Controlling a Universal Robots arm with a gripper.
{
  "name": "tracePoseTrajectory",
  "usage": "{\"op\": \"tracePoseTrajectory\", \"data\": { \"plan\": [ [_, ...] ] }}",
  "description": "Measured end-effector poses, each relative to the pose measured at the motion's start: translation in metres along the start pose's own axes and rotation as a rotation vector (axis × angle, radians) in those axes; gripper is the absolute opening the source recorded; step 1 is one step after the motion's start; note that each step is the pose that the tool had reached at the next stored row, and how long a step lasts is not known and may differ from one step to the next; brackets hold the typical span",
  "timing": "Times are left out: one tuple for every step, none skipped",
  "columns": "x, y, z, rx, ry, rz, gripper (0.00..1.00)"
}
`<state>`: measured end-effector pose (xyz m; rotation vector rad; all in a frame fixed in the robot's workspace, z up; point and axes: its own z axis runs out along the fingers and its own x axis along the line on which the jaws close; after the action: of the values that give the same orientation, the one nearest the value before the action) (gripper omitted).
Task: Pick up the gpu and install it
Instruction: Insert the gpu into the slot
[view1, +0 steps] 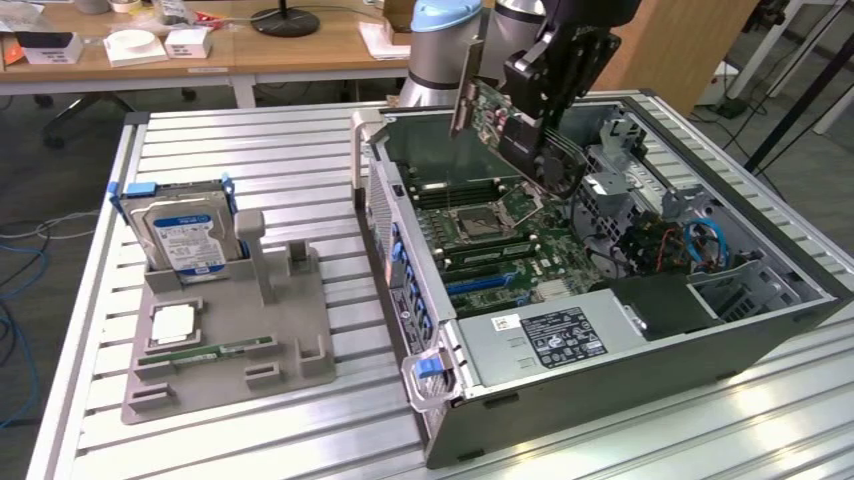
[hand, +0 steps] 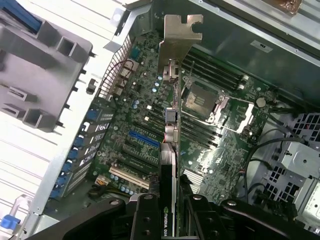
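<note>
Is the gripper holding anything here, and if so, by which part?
Yes: the gripper holds the gpu, clamped across its flat faces at the end away from its silver bracket, above the open computer case.

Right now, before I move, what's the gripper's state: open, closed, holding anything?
Gripper: jaws closed on the gpu, which is held above the open computer case.

In the exterior view's upper left stands a wooden desk (view1: 334, 55) bearing white boxes (view1: 136, 45); grey floor (view1: 40, 165) below, blue cables (view1: 27, 268) at the left edge.
</note>
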<state>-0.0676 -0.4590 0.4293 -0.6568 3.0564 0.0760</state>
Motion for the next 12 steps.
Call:
{"op": "tracePoseTrajectory", "data": {
  "plan": [
    [0.0000,0.0000,0.0000,0.0000,0.0000,-0.002,0.26],
    [0.0000,0.0000,0.0000,-0.0001,0.0002,-0.004,0.26],
    [0.0000,0.0000,0.0000,-0.0002,0.0002,-0.006,0.26],
    [0.0000,0.0000,0.0000,-0.0002,0.0004,-0.008,0.26],
    [0.0000,0.0000,0.0000,-0.0002,0.0005,-0.011,0.26],
    [0.0000,0.0000,0.0000,-0.0003,0.0006,-0.013,0.26],
    [0.0000,0.0000,0.0000,-0.0004,0.0007,-0.016,0.26],
    [0.0000,0.0000,0.0000,-0.0004,0.0009,-0.019,0.26],
    [0.0000,0.0000,0.0000,-0.0005,0.0009,-0.022,0.26],
    [0.0000,0.0000,0.0000,-0.0006,0.0011,-0.024,0.26],
    [0.0000,0.0000,0.0000,-0.0006,0.0013,-0.027,0.26],
    [0.0000,0.0000,0.0000,-0.0007,0.0013,-0.030,0.26]
  ]
}}
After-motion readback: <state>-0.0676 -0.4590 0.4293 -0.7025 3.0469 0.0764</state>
